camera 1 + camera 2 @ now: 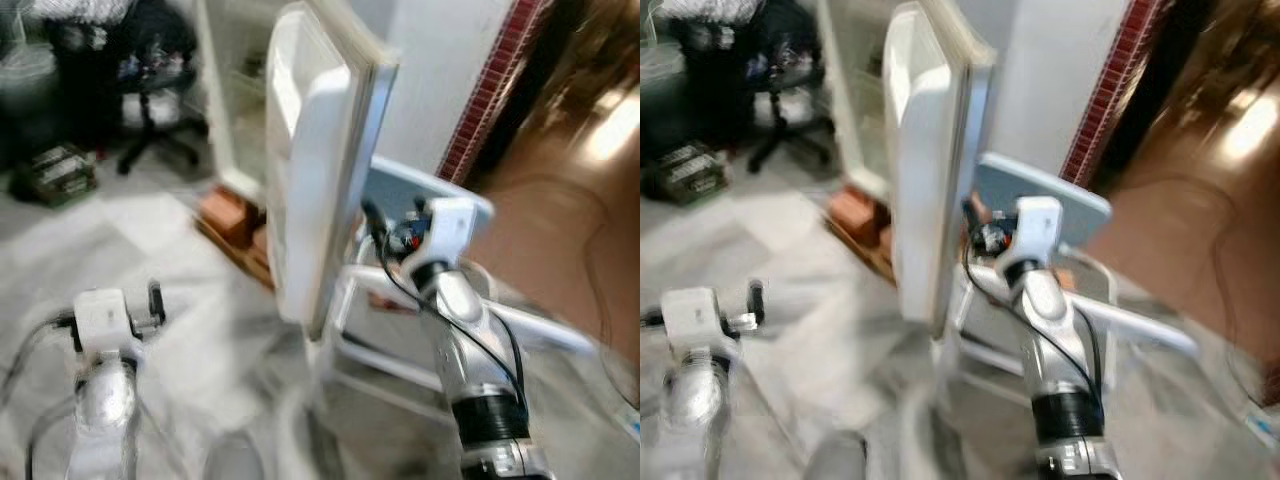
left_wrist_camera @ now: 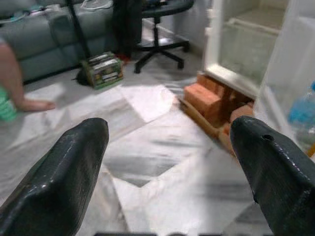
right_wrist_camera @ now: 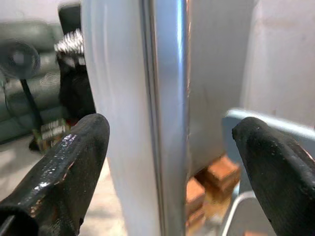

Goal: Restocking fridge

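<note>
Left eye view is blurry. A tall white fridge door [image 1: 315, 170] stands open in the middle of the frame, with its thin edge turned toward the camera. Behind it, in the upper middle, is the white fridge body [image 1: 235, 95] with pale shelves inside. Orange-red bricks [image 1: 232, 215] lie on the floor under the fridge, just left of the door's bottom.

The right gripper [image 3: 170, 147] is up at the door's edge, right of the middle of the frame. In the right wrist view its two black fingers [image 3: 64, 169] are wide apart, one on each side of the shiny silver edge of the door. They are not pressing on it. Thick black cables [image 1: 400, 285] run down the silver right arm.

Right behind that arm is a white plastic chair [image 1: 440, 320] with a pale blue flat board [image 1: 420, 190] on top of it.

The left gripper [image 2: 170, 162] hangs low in the lower left of the left eye view, over the grey and white marble floor [image 1: 170, 235]. In the left wrist view its two black fingers [image 2: 66, 174] are also wide apart, with nothing between them.

A black office chair [image 1: 150, 90] stands in the upper left of the left eye view, and a small green printed box lies on the floor near it. In the left wrist view a clear bottle with a blue top [image 2: 302, 110] sits at the right edge, and a person's bare foot [image 2: 29, 101] rests on the floor at the left edge.
</note>
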`<state>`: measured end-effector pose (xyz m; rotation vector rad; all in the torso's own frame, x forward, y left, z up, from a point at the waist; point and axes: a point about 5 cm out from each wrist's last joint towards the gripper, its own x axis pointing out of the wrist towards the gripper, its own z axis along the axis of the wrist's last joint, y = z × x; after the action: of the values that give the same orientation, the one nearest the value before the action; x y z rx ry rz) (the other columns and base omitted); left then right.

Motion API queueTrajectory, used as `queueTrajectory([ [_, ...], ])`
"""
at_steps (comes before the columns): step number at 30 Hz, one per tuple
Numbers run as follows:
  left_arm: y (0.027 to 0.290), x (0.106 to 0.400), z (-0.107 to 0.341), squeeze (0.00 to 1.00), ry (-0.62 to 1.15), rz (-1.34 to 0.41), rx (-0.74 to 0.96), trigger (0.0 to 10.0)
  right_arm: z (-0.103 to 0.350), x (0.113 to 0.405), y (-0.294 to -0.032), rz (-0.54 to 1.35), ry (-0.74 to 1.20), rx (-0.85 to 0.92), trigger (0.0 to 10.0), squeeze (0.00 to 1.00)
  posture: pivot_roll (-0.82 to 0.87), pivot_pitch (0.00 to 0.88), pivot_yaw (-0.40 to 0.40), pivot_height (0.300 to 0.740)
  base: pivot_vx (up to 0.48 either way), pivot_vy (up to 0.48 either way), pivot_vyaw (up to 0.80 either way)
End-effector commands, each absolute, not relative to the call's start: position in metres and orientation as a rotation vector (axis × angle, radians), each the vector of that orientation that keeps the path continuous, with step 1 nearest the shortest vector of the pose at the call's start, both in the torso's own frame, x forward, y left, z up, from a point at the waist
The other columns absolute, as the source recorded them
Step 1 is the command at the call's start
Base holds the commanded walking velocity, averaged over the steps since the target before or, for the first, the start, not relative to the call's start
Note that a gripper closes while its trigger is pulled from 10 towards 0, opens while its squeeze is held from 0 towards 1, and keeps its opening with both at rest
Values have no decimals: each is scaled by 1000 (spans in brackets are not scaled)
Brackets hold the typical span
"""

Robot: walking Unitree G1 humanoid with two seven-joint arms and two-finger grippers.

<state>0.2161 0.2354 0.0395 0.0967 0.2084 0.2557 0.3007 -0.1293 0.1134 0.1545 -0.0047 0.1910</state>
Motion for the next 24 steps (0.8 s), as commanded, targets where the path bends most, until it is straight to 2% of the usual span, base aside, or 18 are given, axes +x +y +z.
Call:
queueTrajectory([
  [1, 234, 222, 49, 0, 172, 244, 109, 10000, 118, 296, -135, 163, -24, 143, 10000, 0, 168, 0, -73, 740, 0, 0, 0],
  [3, 232, 218, 50, 0, 171, 232, 111, 10000, 114, 280, -144, 148, -33, 84, 10000, 0, 165, 0, -73, 740, 0, 0, 0],
  [13, 226, 211, 67, 0, 95, 149, 128, 10000, 111, 247, -182, 19, -27, -47, 10000, 0, 135, 0, -47, 740, 0, 0, 0],
  [20, 217, 209, 69, 0, 80, 92, 110, 10000, 116, 247, -169, 72, -49, -7, 10000, 0, 142, 0, -43, 740, 42, 0, 0],
  [24, 214, 211, 68, 0, 81, 80, 106, 10000, 118, 248, -163, 95, -55, -6, 10000, 0, 147, 0, -48, 740, 351, 0, 608],
])
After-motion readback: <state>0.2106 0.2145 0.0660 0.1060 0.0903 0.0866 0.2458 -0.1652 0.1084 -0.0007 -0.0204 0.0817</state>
